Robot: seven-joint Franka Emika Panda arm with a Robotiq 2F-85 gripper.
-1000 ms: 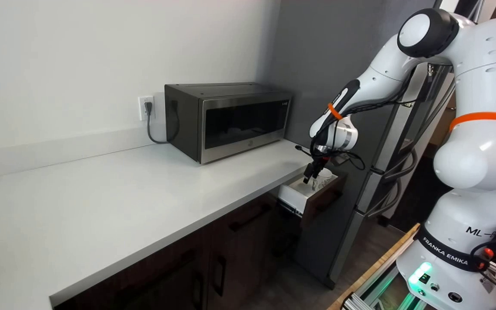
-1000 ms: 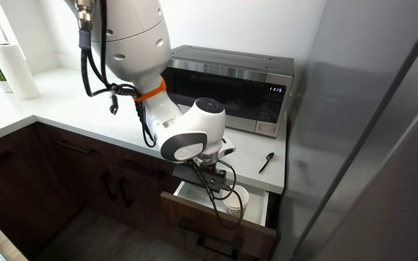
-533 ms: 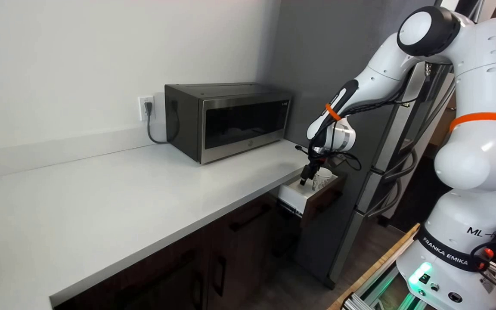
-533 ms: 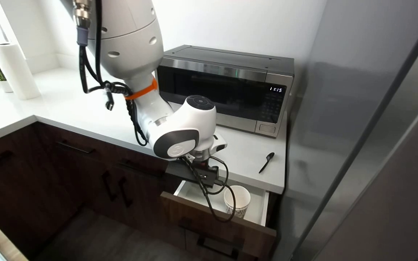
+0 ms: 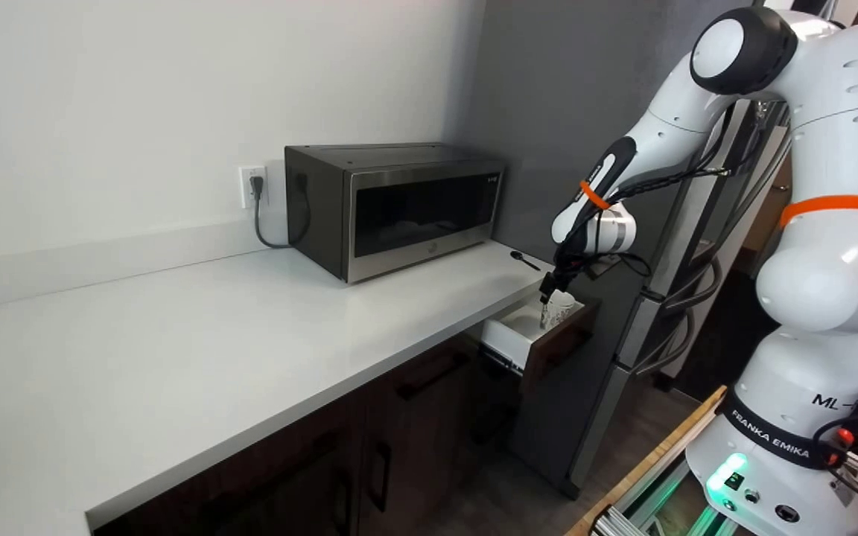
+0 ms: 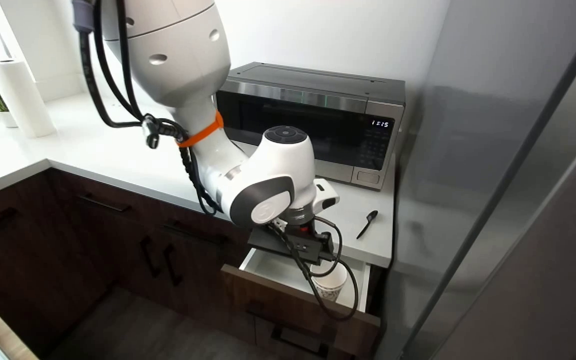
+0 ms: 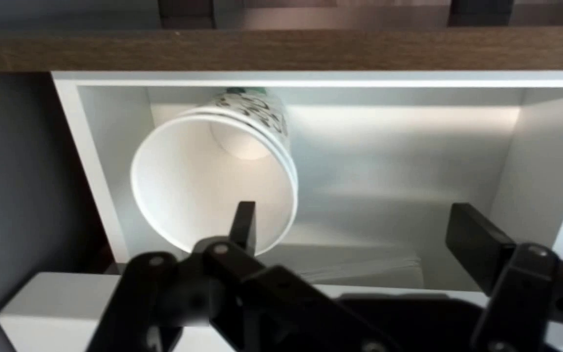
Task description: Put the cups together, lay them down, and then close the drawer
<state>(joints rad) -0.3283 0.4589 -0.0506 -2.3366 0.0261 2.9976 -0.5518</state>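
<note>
The white cups (image 7: 213, 176) are nested, with two rims showing, and stand with the opening up inside the open drawer (image 7: 311, 50). They also show in both exterior views (image 5: 557, 313) (image 6: 329, 285). Dark print is on the outer wall. The drawer is pulled out, with a dark brown front (image 6: 288, 305) and pale sides (image 5: 505, 344). My gripper (image 7: 352, 215) is open and empty above the drawer. In the wrist view one finger overlaps the cup opening and the other is over the bare drawer floor. I cannot tell whether that finger is inside the cup. In an exterior view a cable crosses the cups.
The white counter (image 6: 353, 245) overhangs the drawer's back. A black spoon (image 6: 368, 224) lies on it. The grey microwave (image 5: 421, 208) stands behind. A tall grey panel (image 5: 563, 119) rises close beside the drawer. Dark cabinet doors with handles (image 5: 378, 476) are below the counter.
The gripper first shifted slightly away from the cups, then moved back toward the panel side and a little up, over the cups. The cups and drawer look nearly unmoved.
</note>
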